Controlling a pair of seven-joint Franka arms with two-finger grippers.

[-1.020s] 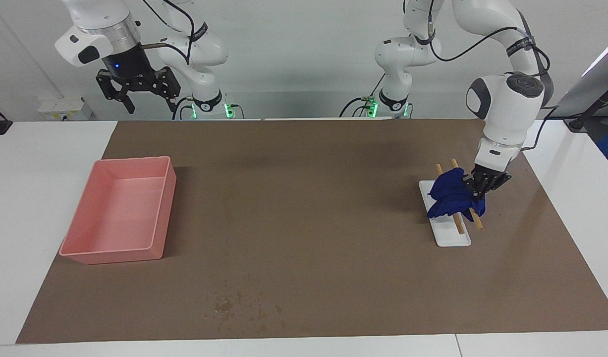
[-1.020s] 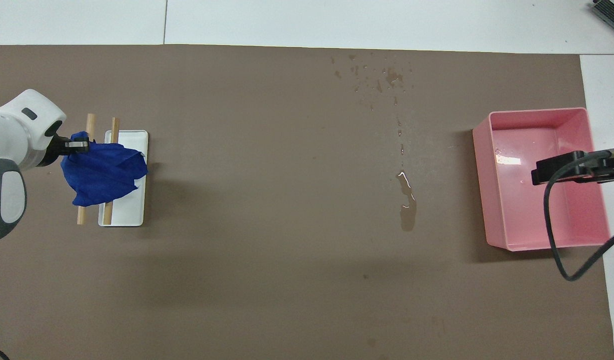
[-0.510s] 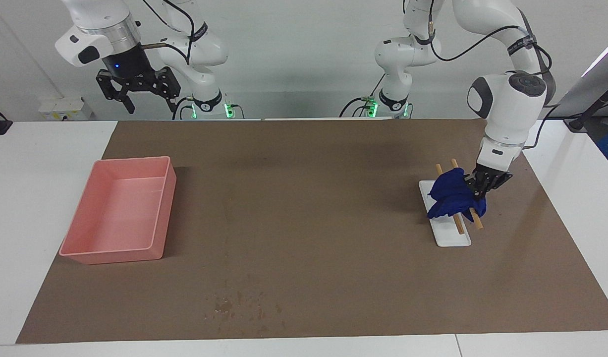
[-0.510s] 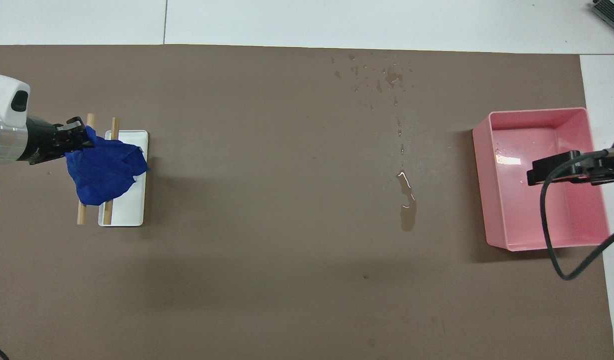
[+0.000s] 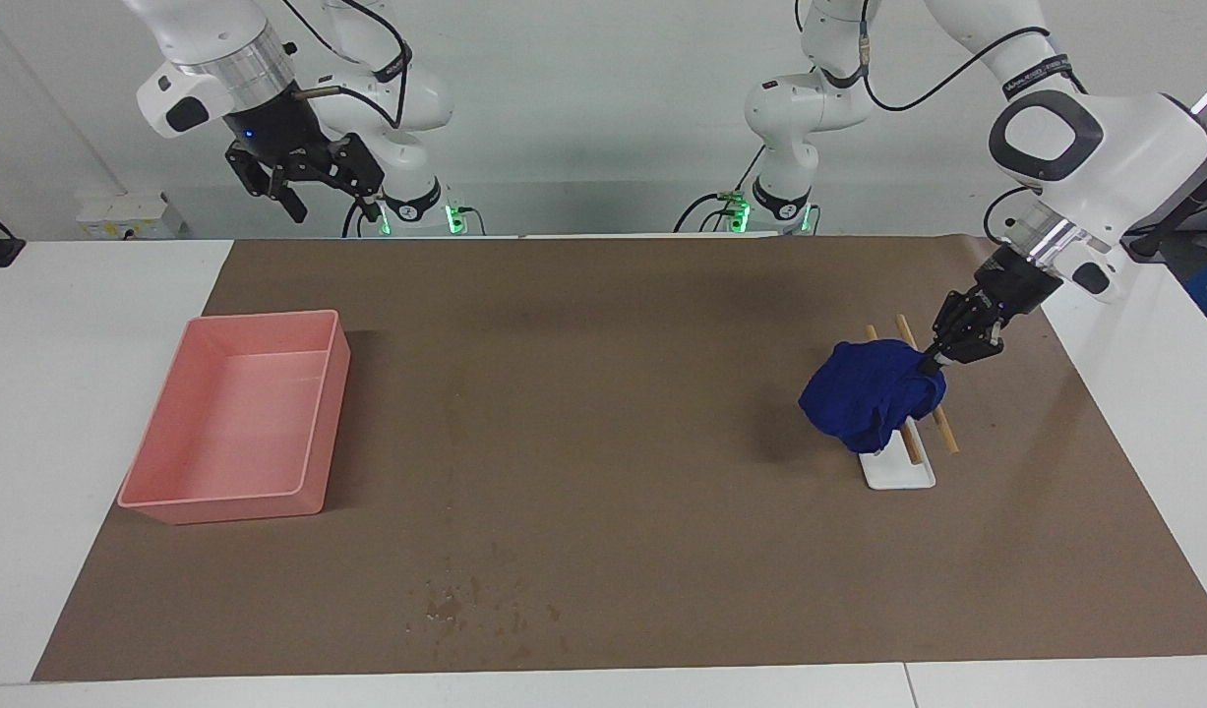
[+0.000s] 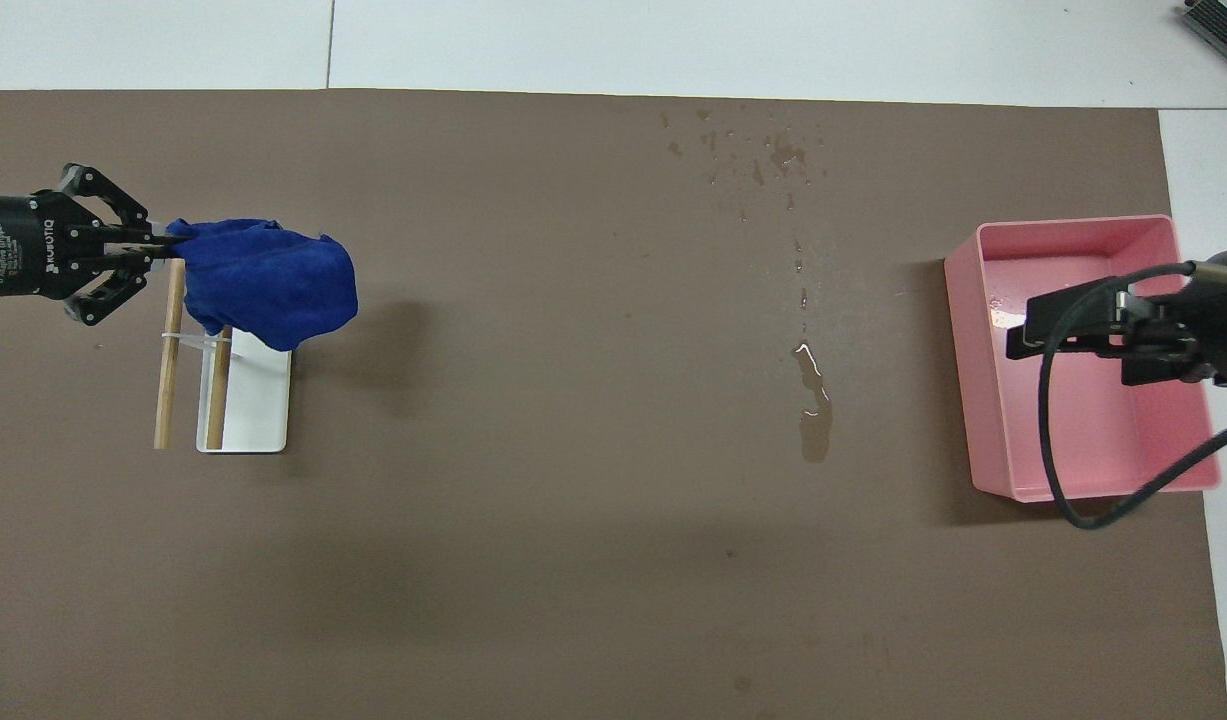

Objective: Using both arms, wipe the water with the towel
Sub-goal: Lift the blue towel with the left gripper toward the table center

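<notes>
The blue towel hangs bunched from my left gripper, which is shut on its edge. It hangs over the white tray and its two wooden sticks; the overhead view shows the towel raised above the tray. Spilled water lies on the brown mat as a small puddle and scattered drops, toward the right arm's end. The drops lie near the mat's edge farthest from the robots. My right gripper is open and empty, held high over the pink bin.
The pink bin stands at the right arm's end of the mat, with a little water glinting inside. The brown mat covers most of the white table. A black cable loops from the right wrist over the bin.
My left gripper has risen and its wrist has swung out, lifting the towel off the tray and toward the mat's middle. The right gripper has shifted slightly over the bin.
</notes>
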